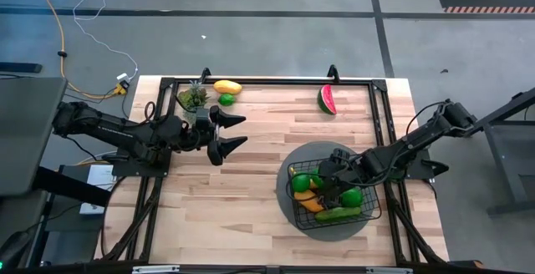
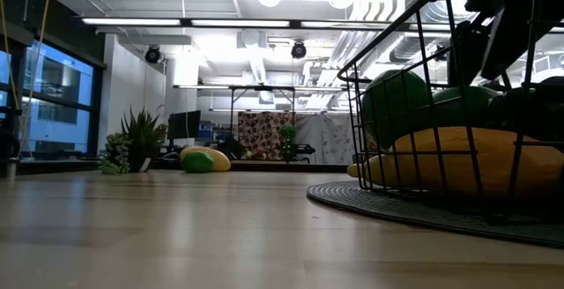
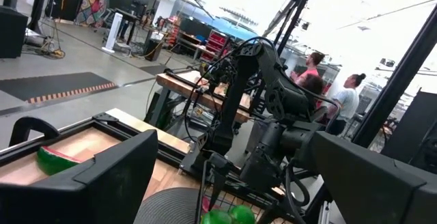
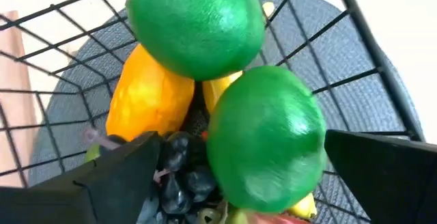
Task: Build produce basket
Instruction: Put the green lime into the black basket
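1. Black wire-mesh basket [image 1: 374, 211] with flared sides: stands on a round grey woven mat [image 1: 294, 211] near the tabletop's right edge, toward the front right corner.
2. Basket contents, high view: green limes [image 1: 301, 182], an orange mango [image 1: 308, 200], a green cucumber [image 1: 338, 214] along the front wall. The right wrist view adds dark grapes [image 4: 179, 176] under two round limes [image 4: 266, 138].
3. Right gripper [image 1: 328, 184]: inside the basket, over the produce. Its dark fingers [image 4: 102, 183] stand wide on either side of the nearer lime without closing on it; nothing is held.
4. Left gripper [image 1: 231, 132]: above the bare light-wood tabletop [image 1: 242, 199] near the back left corner, fingers spread wide, empty, pointing toward the right arm.
5. Produce outside the basket: a yellow mango [image 1: 226, 87] and a small green lime [image 1: 226, 99] just beside it, near the back edge; a spiky green plant-like toy [image 1: 192, 98] to their left, close behind the left gripper.
6. Red-and-green watermelon slice [image 1: 327, 100]: alone near the back edge, right of centre, well apart from the basket.
7. Black metal frame [image 1: 276, 80]: runs along the back and side edges of the tabletop.
8. Low view: the basket's mesh wall [image 2: 388, 139] fills the right side, with the produce inside showing through it.
9. Left wrist view: people [image 3: 345, 101] stand in the room beyond the table.
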Tool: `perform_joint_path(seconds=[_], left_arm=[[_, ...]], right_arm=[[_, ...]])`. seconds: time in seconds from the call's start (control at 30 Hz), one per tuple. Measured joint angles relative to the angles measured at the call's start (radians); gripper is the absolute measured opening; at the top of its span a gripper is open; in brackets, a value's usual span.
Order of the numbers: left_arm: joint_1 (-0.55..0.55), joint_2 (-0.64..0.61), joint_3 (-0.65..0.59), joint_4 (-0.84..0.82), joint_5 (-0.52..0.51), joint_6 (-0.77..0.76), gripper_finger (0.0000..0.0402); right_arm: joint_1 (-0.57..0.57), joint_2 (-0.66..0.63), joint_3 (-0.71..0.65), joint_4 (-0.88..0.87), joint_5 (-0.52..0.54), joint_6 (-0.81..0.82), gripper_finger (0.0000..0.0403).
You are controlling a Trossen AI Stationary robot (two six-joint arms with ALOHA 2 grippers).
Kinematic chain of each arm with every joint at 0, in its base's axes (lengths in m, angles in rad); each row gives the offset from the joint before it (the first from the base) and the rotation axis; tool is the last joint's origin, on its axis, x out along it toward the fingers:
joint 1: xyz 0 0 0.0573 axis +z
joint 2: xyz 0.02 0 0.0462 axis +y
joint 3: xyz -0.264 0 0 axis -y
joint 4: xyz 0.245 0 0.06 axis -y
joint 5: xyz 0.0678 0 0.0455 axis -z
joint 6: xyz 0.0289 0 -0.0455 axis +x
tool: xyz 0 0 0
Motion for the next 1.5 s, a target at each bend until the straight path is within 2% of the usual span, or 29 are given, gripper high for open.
perform_joint_path(seconds=[0.13, 0.3, 0.4, 0.5, 0.63, 0.8, 0.93, 1.03, 1.13, 1.2, 1.3, 1.5], left_arm=[[0.000, 0.000, 0.000, 0.000, 0.000, 0.000, 0.0376], [0.000, 0.000, 0.000, 0.000, -0.003, 0.000, 0.0376], [0.000, 0.000, 0.000, 0.000, -0.004, 0.000, 0.0376], [0.000, 0.000, 0.000, 0.000, -0.005, -0.020, 0.0376], [0.000, 0.000, 0.000, 0.001, -0.005, -0.023, 0.0376], [0.000, 0.000, 0.000, 0.001, -0.007, -0.023, 0.0376], [0.000, 0.000, 0.000, 0.001, -0.008, -0.023, 0.0376], [0.000, 0.000, 0.000, 0.001, -0.008, -0.023, 0.0376], [0.000, 0.000, 0.000, 0.001, -0.008, -0.023, 0.0376], [0.000, 0.000, 0.000, 0.001, -0.012, -0.023, 0.0376], [0.000, 0.000, 0.000, 0.001, -0.013, -0.019, 0.0376], [0.000, 0.000, 0.000, 0.001, -0.045, 0.000, 0.0376]], right_arm=[[0.000, 0.000, 0.017, -0.025, -0.031, -0.001, 0.0399], [-0.002, -0.014, 0.098, -0.043, -0.125, -0.141, 0.0399], [-0.002, -0.054, 0.184, -0.118, -0.129, -0.204, 0.0399], [-0.014, -0.117, 0.272, -0.262, -0.021, -0.198, 0.0399], [-0.024, -0.254, 0.314, -0.388, 0.233, -0.090, 0.0399], [-0.059, -0.516, 0.189, -0.376, 0.222, -0.002, 0.0399], [-0.060, -0.751, -0.001, -0.210, 0.222, 0.044, 0.0399], [-0.060, -0.895, -0.167, 0.092, 0.225, -0.061, 0.0399], [-0.062, -0.973, -0.329, 0.409, 0.249, -0.224, 0.0399], [-0.080, -0.985, -0.413, 0.576, 0.260, -0.305, 0.0399], [-0.134, -0.963, -0.490, 0.736, 0.236, -0.386, 0.0399], [-0.285, -0.883, -0.460, 0.809, 0.027, -0.457, 0.0399]])
